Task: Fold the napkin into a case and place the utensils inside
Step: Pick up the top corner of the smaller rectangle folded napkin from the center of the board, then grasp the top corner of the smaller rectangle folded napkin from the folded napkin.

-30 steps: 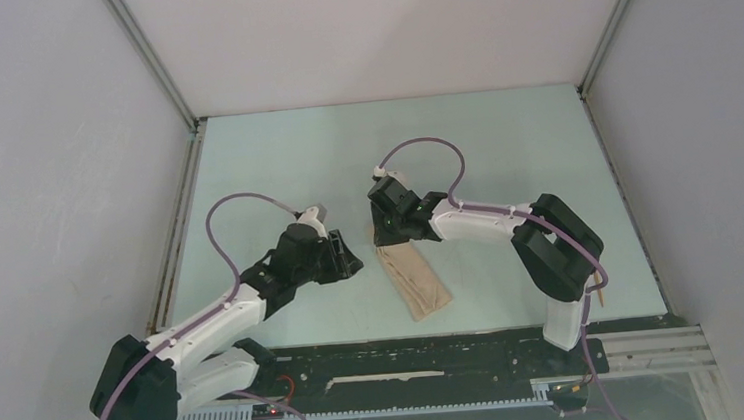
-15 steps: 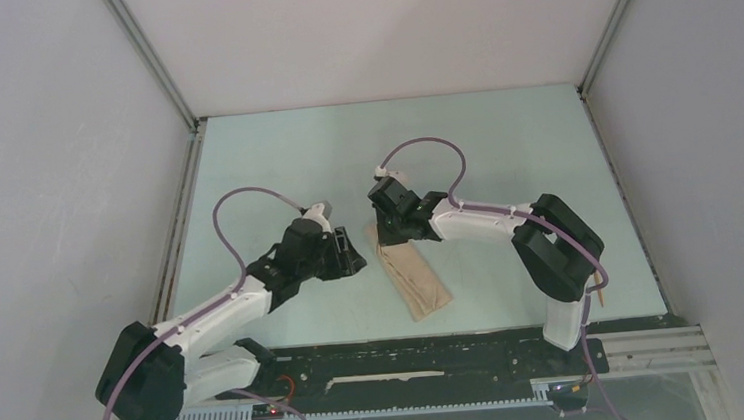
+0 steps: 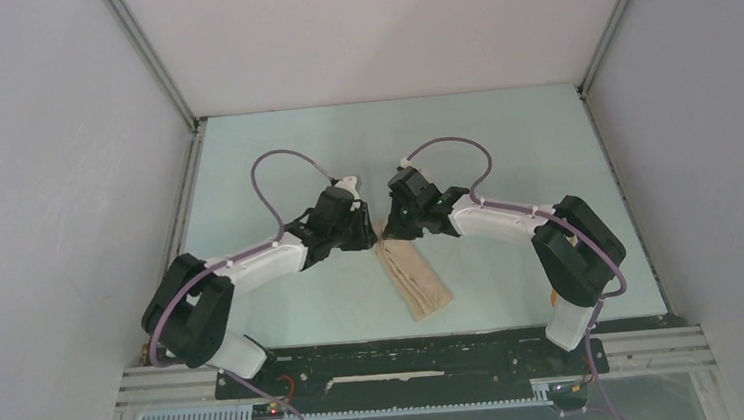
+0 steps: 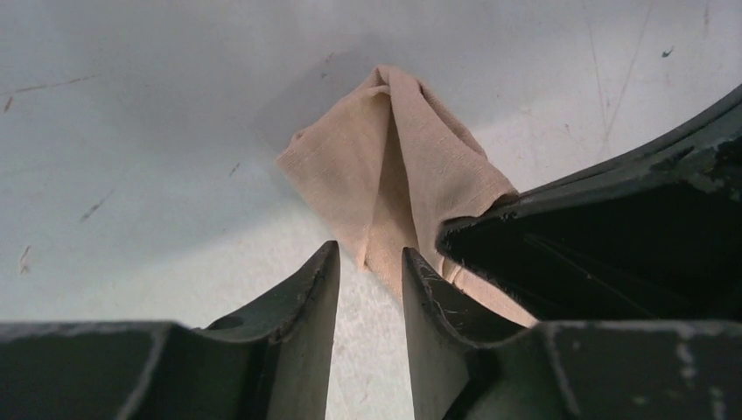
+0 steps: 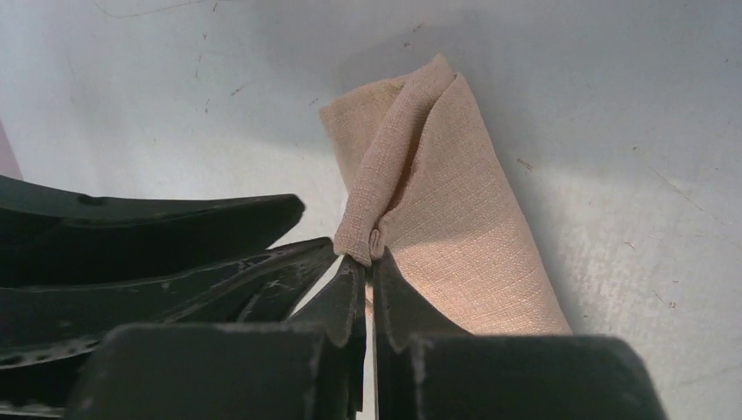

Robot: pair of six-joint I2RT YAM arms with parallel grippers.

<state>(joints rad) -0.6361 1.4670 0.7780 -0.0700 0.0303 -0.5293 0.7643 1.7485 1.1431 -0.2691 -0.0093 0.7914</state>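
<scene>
pale mint-green worktop [image 3: 273, 148] fills the floor of a booth closed in by plain grey-white walls [image 3: 46, 196] with metal corner posts. near the middle of the worktop, toward the arms, lies the soft beige-tan cloth napkin [image 3: 416, 279], folded into a narrow flat strip that runs at a slant, its near end pointing toward the right arm's base. both arms reach inward and meet at the strip's far end, each trailing a looped purple cable [image 3: 274, 163].

the right claw [image 5: 367, 262] has its two black fingers pressed together on a raised ridge of the napkin, pinching a small fold of cloth at the strip's far end; from there the fabric peaks up and opens into two layers. the left claw [image 4: 370, 255] sits just beside it, tips low over the worktop, its fingers standing apart with a narrow gap between them. a corner of the napkin's edge reaches down to the mouth of that gap, and whether the left fingers touch it cannot be told. the rest of the strip rests flat on the worktop.
</scene>
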